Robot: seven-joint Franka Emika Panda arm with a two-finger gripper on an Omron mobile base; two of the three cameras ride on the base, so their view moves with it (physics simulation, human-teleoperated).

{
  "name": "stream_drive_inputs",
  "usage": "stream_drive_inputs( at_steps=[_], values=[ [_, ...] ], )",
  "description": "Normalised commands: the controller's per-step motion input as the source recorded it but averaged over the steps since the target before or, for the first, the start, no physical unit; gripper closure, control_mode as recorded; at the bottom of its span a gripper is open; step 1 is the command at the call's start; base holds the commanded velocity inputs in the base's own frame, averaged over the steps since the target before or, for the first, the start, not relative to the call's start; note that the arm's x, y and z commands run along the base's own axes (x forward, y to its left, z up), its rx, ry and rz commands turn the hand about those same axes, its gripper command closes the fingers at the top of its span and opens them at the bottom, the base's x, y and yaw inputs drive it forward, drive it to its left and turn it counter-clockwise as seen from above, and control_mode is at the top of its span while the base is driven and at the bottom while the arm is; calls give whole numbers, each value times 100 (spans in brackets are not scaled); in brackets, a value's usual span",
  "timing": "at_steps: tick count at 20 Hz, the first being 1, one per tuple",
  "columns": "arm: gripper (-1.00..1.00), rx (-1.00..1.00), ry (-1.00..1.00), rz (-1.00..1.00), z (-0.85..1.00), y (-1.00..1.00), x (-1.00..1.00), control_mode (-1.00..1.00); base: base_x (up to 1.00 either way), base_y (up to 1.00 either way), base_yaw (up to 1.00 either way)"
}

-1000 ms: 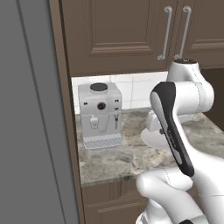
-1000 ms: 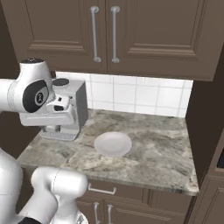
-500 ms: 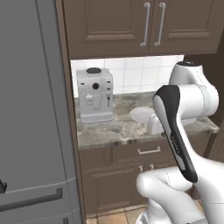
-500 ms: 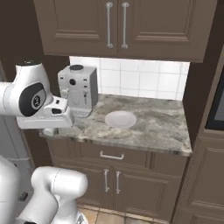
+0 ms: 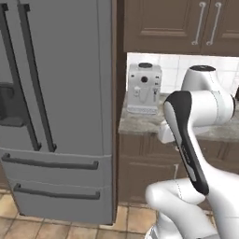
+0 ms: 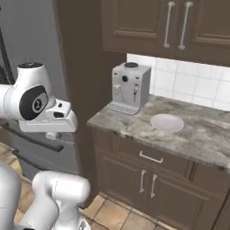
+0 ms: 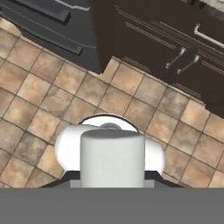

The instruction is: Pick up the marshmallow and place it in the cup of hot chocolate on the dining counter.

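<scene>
The marshmallow (image 7: 112, 159) is a white short cylinder standing close before the camera in the hand view, between my fingers, which it hides. My gripper (image 6: 52, 134) hangs under the white hand at the left of the right base view, pointing down over the tiled floor, shut on the marshmallow. In the left base view the hand (image 5: 165, 133) sits behind the dark forearm, in front of the cabinet. The cup of hot chocolate and the dining counter are out of view.
A grey fridge (image 5: 56, 107) stands at the left. The short wall counter (image 6: 202, 139) carries a white coffee machine (image 6: 130, 87) and a round white plate (image 6: 166, 122). Dark cabinets (image 6: 143, 179) lie below, with a brown tiled floor (image 7: 43, 87) under the hand.
The whole picture has shifted: the base has backed away from the wall counter, which now looks smaller and farther, and the fridge and floor have come into view. The grip stays shut.
</scene>
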Motion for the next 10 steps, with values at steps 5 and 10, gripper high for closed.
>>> stream_drive_inputs(
  at_steps=[5, 10],
  values=[
    [100, 0, 0, 0, 0, 0, 0, 100, -51, -10, 100],
    [100, 0, 0, 0, 0, 0, 0, 100, -10, -1, 100]
  ],
)
